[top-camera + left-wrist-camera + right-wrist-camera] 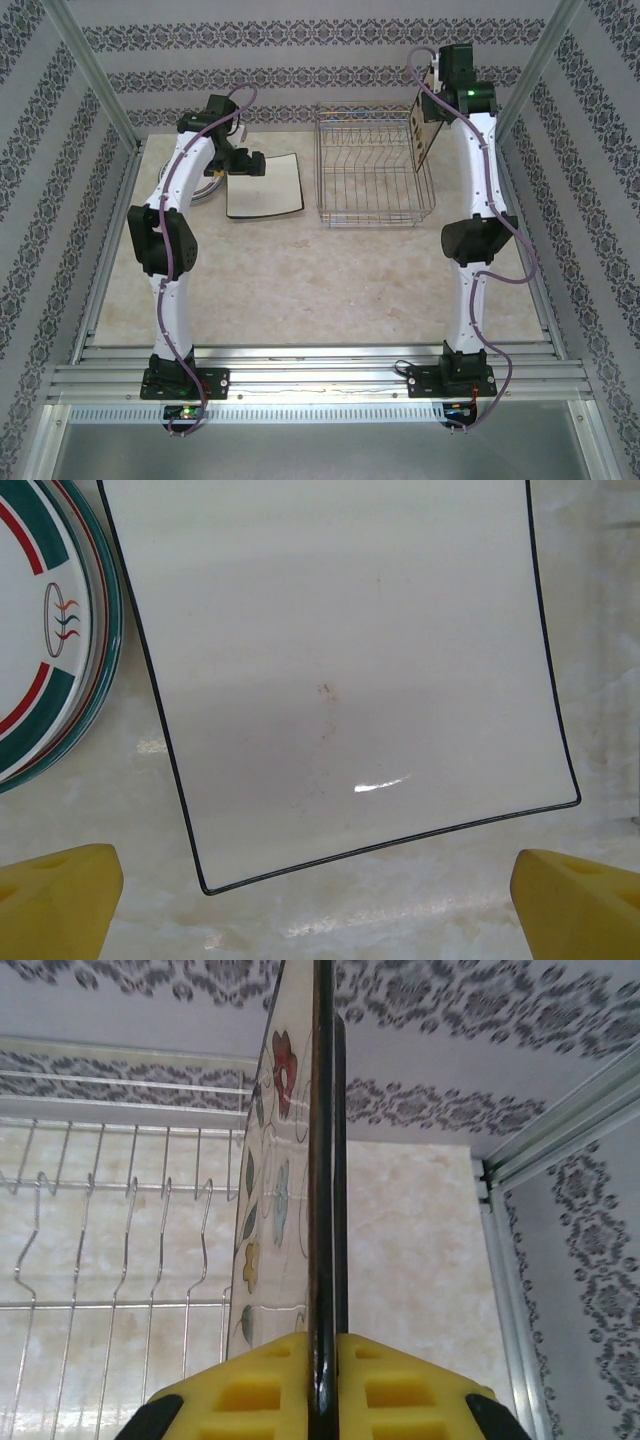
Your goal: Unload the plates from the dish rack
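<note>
With your left end effector [318, 892] spread wide, your right end effector [322, 1375] is clamped on the rim of the cream square flower-printed plate [270, 1210], upright over the silver wire dish rack [370, 190]: likely stiff, slick, breakable, so pinch deep.

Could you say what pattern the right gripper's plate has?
Cream square plate: coloured flowers, right wrist view.

On the far half of the table [330, 290] the dish rack [372, 170] stands right of centre, a square plate [265, 187] lies flat just left of it, round plates [50, 630] sit stacked beside its left edge, and an upright plate [424, 135] is at the rack's right end.
</note>
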Motion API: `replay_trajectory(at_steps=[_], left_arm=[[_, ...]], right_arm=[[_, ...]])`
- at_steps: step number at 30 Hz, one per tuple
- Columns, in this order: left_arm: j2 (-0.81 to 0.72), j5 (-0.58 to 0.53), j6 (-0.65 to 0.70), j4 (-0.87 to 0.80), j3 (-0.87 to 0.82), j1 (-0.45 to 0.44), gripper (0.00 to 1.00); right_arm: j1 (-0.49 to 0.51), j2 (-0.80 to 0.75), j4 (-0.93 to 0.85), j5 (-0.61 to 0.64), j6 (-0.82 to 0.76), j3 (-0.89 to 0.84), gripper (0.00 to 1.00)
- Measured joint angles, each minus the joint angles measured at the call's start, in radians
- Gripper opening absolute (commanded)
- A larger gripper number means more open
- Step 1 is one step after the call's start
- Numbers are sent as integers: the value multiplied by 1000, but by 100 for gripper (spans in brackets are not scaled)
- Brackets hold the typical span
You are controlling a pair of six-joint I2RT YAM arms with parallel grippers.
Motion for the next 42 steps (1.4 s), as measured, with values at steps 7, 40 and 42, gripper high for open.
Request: replay_trajectory(at_steps=[7, 40, 42], left_arm=[[-35, -4, -12, 1, -11, -9, 100], [-75, -3, -22, 0, -32, -15, 100], [-75, -3, -21, 0, -21, -15, 100]], right_arm=[[3, -116, -6, 2, -2, 1, 0], [-98, -575, 1662, -1054, 1337, -1676, 0], [-91, -575, 1739, -1063, 1367, -1713, 0]])
